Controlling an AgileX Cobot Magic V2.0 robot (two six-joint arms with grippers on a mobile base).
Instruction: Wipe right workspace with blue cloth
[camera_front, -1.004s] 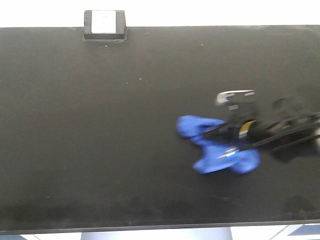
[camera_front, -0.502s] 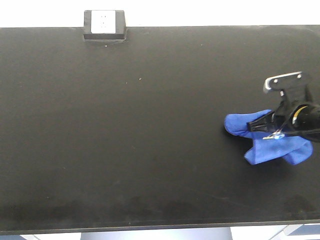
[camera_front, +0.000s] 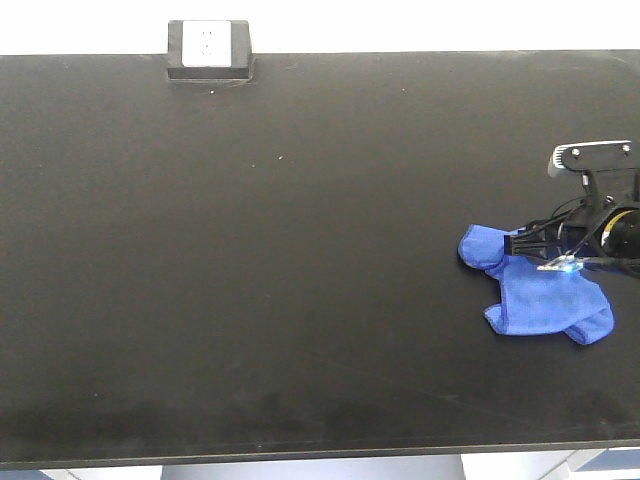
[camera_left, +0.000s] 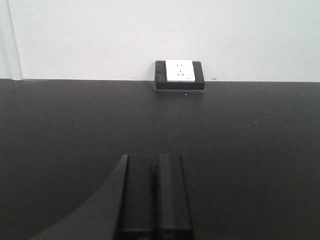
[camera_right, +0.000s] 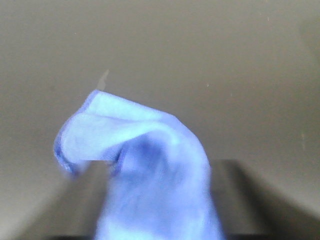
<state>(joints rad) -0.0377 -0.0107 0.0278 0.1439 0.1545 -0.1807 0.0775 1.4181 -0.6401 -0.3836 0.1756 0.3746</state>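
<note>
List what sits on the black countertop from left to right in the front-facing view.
Outlet box at the back edge → blue cloth lying on the right workspace → right pincer, reaching in from the right edge and open over the cloth's upper part.

In the front view, the outlet box (camera_front: 209, 49) sits on the tabletop (camera_front: 250, 280) at its far edge, toward eleven o'clock. The cloth (camera_front: 540, 297) lies on the tabletop near the three o'clock edge, well apart from the box, with the right hand (camera_front: 545, 250) raised over its upper right part.
</note>
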